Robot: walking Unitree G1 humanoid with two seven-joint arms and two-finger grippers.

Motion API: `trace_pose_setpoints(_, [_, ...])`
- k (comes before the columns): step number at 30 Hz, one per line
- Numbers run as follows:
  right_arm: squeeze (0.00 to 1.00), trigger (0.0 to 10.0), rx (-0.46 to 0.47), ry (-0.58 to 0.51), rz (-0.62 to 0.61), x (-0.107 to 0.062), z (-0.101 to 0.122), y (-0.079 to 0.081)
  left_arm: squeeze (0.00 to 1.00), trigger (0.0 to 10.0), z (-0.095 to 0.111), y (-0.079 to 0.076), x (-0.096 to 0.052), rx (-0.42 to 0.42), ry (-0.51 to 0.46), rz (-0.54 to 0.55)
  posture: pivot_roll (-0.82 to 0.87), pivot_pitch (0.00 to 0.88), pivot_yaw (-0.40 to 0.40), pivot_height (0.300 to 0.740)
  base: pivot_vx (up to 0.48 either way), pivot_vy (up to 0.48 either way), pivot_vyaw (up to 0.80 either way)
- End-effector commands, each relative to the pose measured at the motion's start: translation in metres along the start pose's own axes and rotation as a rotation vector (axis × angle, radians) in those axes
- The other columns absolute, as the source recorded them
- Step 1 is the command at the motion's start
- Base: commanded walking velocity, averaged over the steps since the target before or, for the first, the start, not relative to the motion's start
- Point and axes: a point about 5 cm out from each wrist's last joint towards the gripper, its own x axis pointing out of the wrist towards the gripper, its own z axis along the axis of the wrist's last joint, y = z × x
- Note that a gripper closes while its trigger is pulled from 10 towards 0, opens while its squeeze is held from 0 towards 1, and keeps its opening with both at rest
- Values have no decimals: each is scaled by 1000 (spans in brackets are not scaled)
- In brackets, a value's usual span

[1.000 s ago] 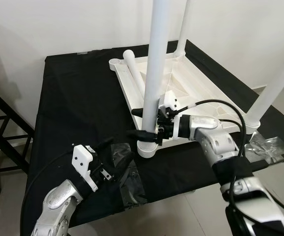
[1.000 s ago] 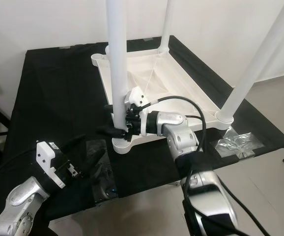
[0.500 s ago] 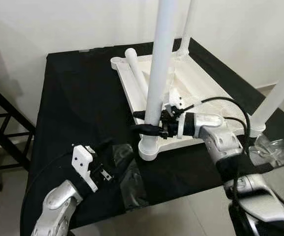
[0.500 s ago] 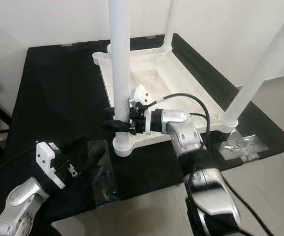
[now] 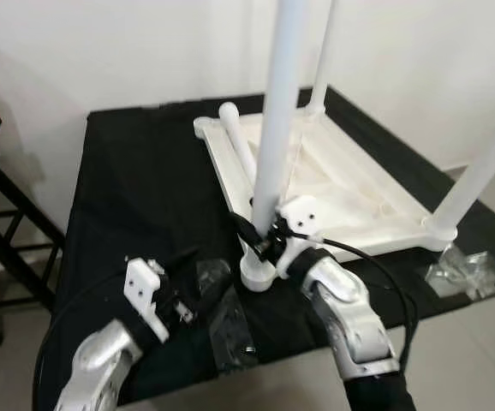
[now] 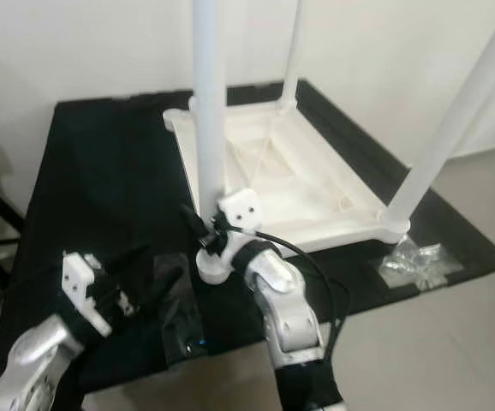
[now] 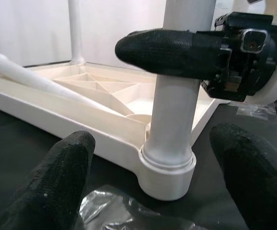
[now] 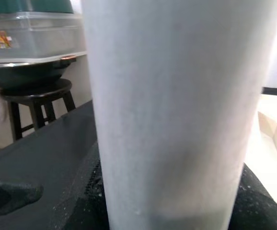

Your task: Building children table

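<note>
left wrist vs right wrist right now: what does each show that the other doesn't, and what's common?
Left wrist view alone: the left gripper open, a crinkled clear plastic bag on the black cloth below it, the round white corner socket, the ribbed underside of the upturned white plastic tabletop, a loose white leg lying across it, and the right gripper closed around the near leg.

Right wrist view alone: a dark wooden stool carrying a dark pan, with a clear lidded storage bin above it.

Both: the upright white tubular table leg and the black cloth-covered table.
</note>
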Motion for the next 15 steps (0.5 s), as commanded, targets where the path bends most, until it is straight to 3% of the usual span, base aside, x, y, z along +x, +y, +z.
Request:
trace_pose_setpoints(1, [0,0,33,204,29,-6,-40,5,0,10000,-5,5,-5,-2,32,15,-85,134,0,740,0,0,0])
trace_pose_setpoints(4, [0,0,52,209,34,-6,-41,6,0,10000,-5,6,-6,0,29,29,-77,132,-3,740,0,0,0])
trace_pose_setpoints(5, [0,1725,55,209,46,-6,-40,8,0,10000,-5,6,-6,2,28,37,-76,127,-3,740,0,0,0])
trace_pose_setpoints(6, [20,10000,80,211,63,-5,-39,7,0,10000,-5,6,-5,3,27,40,-69,122,-6,740,0,0,0])
trace_pose_setpoints(7, [20,10000,80,211,63,-5,-39,7,0,10000,-5,6,-5,3,27,40,-69,122,-6,740,0,0,0])
trace_pose_setpoints(8, [1000,10000,103,203,89,-5,-36,7,0,10000,-6,5,-5,2,29,35,-64,120,-5,740,0,0,0])
trace_pose_setpoints(11, [1000,10000,109,162,200,-2,-24,3,0,10000,-6,4,-4,1,32,25,-61,116,0,740,0,0,0])
trace_pose_setpoints(14, [1000,10000,25,101,362,-1,0,-7,0,10000,-7,3,-4,-2,34,18,-46,110,-3,740,0,0,0])
trace_pose_setpoints(15, [1000,10000,25,101,362,-1,0,-7,0,10000,-7,3,-4,-2,34,18,-46,110,-3,740,0,0,0])
